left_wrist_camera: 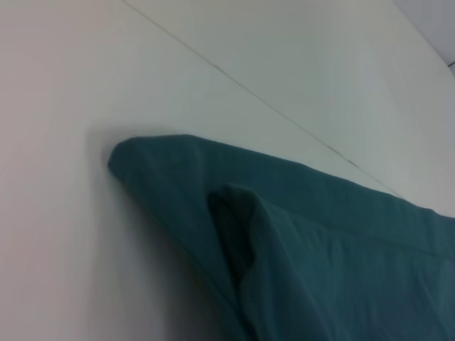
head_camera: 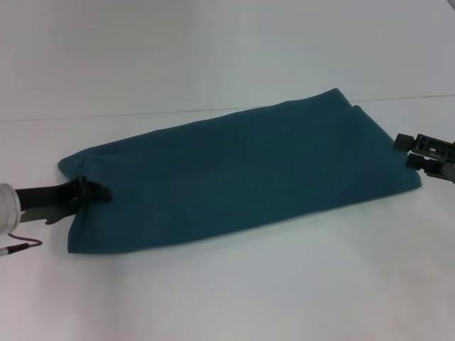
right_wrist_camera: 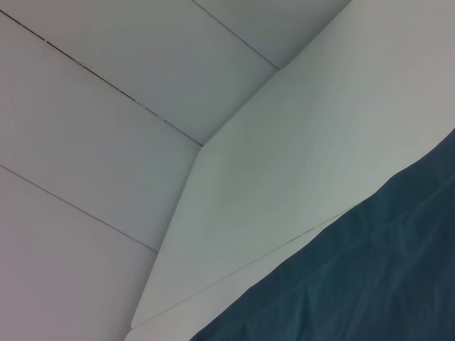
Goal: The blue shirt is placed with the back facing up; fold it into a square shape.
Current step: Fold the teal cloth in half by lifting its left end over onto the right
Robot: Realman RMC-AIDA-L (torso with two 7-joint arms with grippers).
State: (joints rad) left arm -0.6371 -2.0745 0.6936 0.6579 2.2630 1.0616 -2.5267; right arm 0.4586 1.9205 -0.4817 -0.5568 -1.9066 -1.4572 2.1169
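Note:
The blue shirt [head_camera: 242,174] lies folded into a long band, slanting across the white table [head_camera: 284,284] from near left to far right. My left gripper [head_camera: 98,191] reaches low over the band's left end, closing on the blue shirt's edge. In the left wrist view that end of the blue shirt [left_wrist_camera: 284,234] shows a rounded corner and a raised fold. My right gripper [head_camera: 407,150] stands open at the band's right end, its fingertips just at the cloth's edge. The right wrist view shows only a stretch of the blue shirt [right_wrist_camera: 370,284], bare table and the pale panels beyond.
The table's far edge [head_camera: 178,112] meets a pale wall behind the shirt. A thin cable [head_camera: 21,246] trails from the left arm at the near left.

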